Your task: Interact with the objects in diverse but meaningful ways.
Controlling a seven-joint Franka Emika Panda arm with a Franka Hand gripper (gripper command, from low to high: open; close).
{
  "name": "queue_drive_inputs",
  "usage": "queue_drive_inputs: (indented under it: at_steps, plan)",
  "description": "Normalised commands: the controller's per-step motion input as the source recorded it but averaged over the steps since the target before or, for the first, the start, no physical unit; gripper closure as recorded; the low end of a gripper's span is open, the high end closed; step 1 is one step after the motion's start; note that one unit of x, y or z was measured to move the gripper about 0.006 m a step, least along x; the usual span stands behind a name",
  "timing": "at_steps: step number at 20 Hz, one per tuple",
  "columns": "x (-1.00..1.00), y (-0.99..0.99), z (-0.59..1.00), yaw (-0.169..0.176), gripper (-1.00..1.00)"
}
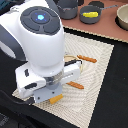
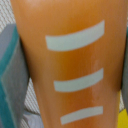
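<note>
A golden-brown bread loaf (image 2: 70,65) with white slash marks fills the wrist view. My gripper (image 2: 67,107) is shut on it, and a grey and teal finger (image 2: 10,80) presses its side. In the exterior view the white arm (image 1: 42,40) hides most of the loaf and the fingers over the beige mat (image 1: 97,60). A yellow cheese wedge (image 1: 56,98) lies just beside the hand. Two brown sausages (image 1: 87,58) (image 1: 76,85) lie on the mat. A yellow banana (image 1: 90,14) rests in a dark pan (image 1: 95,7) at the back.
A dark grey pot (image 1: 67,9) stands at the back beside the pan, on a brown surface. A pale bowl (image 1: 122,17) sits at the exterior view's far right. Black tabletop (image 1: 112,100) surrounds the mat.
</note>
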Motion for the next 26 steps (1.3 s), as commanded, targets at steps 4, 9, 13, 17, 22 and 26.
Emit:
queue_drive_inputs:
  at_steps: [4, 9, 13, 17, 22, 26]
  plan:
    - [0.19, -0.06, 0.0, 0.057, -1.0]
    - [0.09, -0.04, 0.8, 0.043, -1.0]
    - [0.02, 0.01, 1.0, 0.024, -1.0]
    - [0.0, 0.03, 1.0, 0.021, -1.0]
    - [-0.01, 0.1, 0.7, 0.023, -1.0]
    - [0.0, 0.13, 0.44, 0.028, -1.0]
